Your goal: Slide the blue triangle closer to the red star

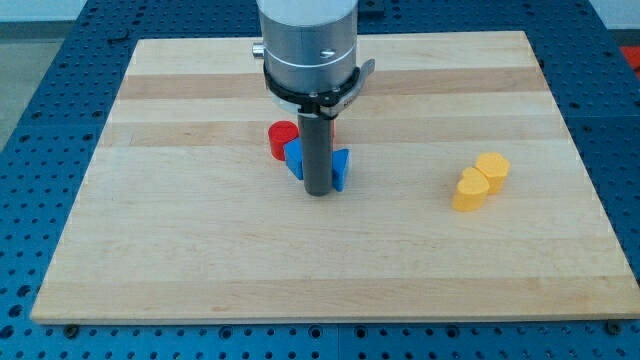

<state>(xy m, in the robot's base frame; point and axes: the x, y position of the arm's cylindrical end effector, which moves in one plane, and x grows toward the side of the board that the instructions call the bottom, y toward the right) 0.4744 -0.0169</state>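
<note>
Camera view, single moment: my tip (319,192) rests on the wooden board (200,260) at the view's centre, directly in front of two blue blocks that show to either side of the rod. I carry no claw to clench or release, only this rod, so nothing is grasped; contact is by pushing alone. A red block (282,136) sits just behind the left blue one, at the view's upper left of my tip, apparently touching it; a sliver of red also shows at the rod's right edge. By my judgement the push is in its closing stage, the blue triangle already lying against or just beside that sliver of red, so the next move calls for no more than a short nudge toward the view's top, or a stop. Hidden matters: the rod covers part of the blue blocks, so a triangular outline cannot be confirmed; the red one at the upper left is round, not a star. Two yellow blocks (478,181) stand well apart at the view's right, touching one another.
</note>
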